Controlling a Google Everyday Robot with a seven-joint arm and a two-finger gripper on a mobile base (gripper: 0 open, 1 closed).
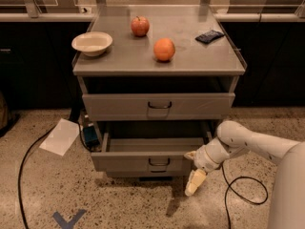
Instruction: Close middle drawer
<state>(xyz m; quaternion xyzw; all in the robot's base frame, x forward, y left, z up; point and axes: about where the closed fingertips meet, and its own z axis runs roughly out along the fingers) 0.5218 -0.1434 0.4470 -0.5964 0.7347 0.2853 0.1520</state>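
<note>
We see the middle drawer pulled well out from the cabinet, below the counter's front edge. Its flat front and small dark handle stand forward of the top drawer above it. The gripper sits at the right end of that drawer front, under the counter's front right corner. It is held there by the white arm, which reaches in from the right. Its two pale fingers are apart: the upper one is at the drawer front's right end, though we cannot tell if it touches, and the lower one angles down toward the floor.

On the counter, a white bowl rests near the left edge. An apple sits toward the back edge, an orange near the middle, and a dark packet close to the right edge.
</note>
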